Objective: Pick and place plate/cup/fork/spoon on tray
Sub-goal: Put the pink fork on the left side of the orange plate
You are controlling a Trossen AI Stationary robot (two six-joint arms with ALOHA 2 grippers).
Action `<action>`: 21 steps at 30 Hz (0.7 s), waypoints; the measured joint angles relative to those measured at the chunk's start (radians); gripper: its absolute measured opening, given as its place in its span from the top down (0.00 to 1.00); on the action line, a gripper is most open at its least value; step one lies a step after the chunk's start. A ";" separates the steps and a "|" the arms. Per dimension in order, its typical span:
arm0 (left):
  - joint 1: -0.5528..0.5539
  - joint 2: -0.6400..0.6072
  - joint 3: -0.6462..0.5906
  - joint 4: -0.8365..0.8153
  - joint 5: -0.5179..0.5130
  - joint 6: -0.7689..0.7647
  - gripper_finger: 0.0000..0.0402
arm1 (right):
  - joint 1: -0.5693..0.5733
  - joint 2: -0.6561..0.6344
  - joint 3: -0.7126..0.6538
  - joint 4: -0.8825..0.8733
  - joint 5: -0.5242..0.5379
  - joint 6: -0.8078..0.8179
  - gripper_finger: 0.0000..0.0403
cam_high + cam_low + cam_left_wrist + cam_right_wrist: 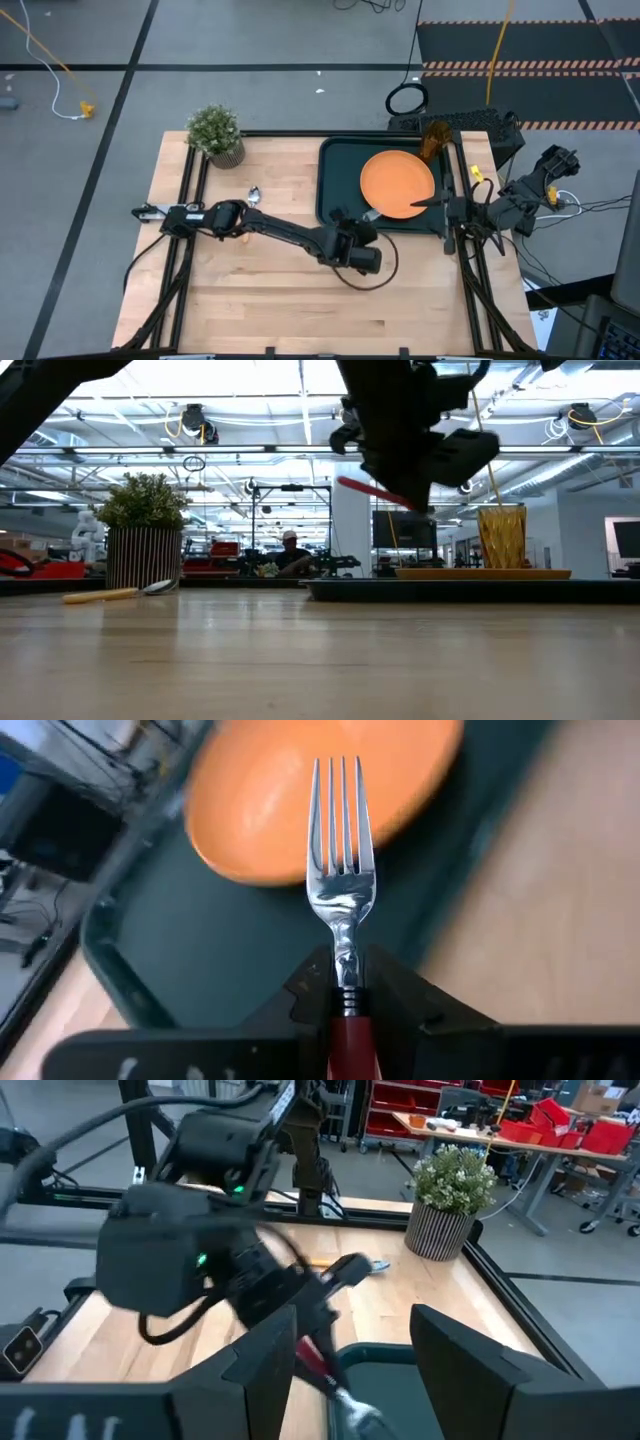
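- Left wrist view: the fork (341, 870) is clamped by its red handle in the left gripper (345, 995), jaws closed on it, tines out over the tray (210, 950).
- The plate (397, 183) is seen on the tray, the cup (433, 141) beyond it.
- The right gripper (428, 203), jaws apart, is held well above the tray.
- The spoon (250, 196) is left on the tabletop (260, 290).

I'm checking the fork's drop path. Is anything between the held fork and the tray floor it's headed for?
Nothing visible blocks it. The left gripper holds the fork above the tray, over bare green floor beside the plate. The cup stands at the tray's far corner, out of the way.
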 joint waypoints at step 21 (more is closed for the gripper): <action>0.184 -0.032 0.000 -0.044 -0.024 -0.203 0.89 | -0.002 -0.054 0.000 -0.010 0.110 -0.261 0.52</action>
